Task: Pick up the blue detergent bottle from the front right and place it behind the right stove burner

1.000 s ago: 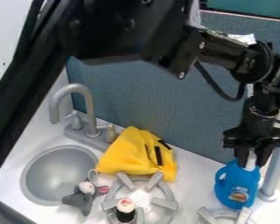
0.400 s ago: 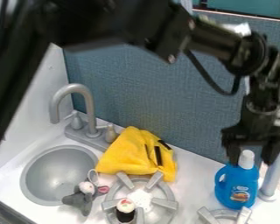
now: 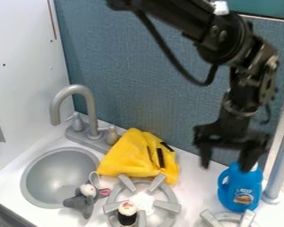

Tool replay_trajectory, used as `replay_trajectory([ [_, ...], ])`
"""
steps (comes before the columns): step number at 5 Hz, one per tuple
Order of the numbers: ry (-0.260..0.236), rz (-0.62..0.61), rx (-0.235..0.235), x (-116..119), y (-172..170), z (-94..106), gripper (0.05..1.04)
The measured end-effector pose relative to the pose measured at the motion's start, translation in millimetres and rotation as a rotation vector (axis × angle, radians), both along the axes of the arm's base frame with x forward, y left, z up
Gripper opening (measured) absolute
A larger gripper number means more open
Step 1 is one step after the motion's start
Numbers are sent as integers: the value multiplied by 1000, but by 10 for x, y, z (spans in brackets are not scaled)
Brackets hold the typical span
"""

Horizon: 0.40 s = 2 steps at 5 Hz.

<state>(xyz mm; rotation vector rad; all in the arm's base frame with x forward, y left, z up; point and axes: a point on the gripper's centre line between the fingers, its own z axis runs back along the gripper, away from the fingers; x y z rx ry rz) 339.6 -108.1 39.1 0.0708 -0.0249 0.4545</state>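
Burners [image 3: 168, 206] sit nearest in the view, one bearing a small dark toy [image 3: 127, 213] with a pale top, the other [image 3: 213, 220] at the bottom edge. Just left in the view, a grey plush mouse [image 3: 79, 204] lies at the rim of the sink [image 3: 49, 177]. On the table [image 3: 198, 181], the blue bottle [image 3: 236, 186] stands upright beside the second burner, close to a grey post [image 3: 279, 170]. The gripper [image 3: 227, 165] hangs above it, jaws spread, with nothing pinched between them. One jaw overlaps the white cap [image 3: 254, 167] in the view; whether they touch, I cannot tell. A sideways or downward move from this off-centre spot could knock the cap and tip the bottle into the post or onto the burner. Farther back, the yellow cloth [image 3: 129, 155] bunches beside the tap [image 3: 91, 111]; a low sweep might snag its loose folds and drag it into the toy.
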Motion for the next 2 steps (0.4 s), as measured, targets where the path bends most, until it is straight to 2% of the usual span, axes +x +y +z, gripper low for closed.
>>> replay_trajectory([
  [1,39,-109,105,-504,381,-67,1002],
  [2,61,-108,87,-961,893,-193,1002],
])
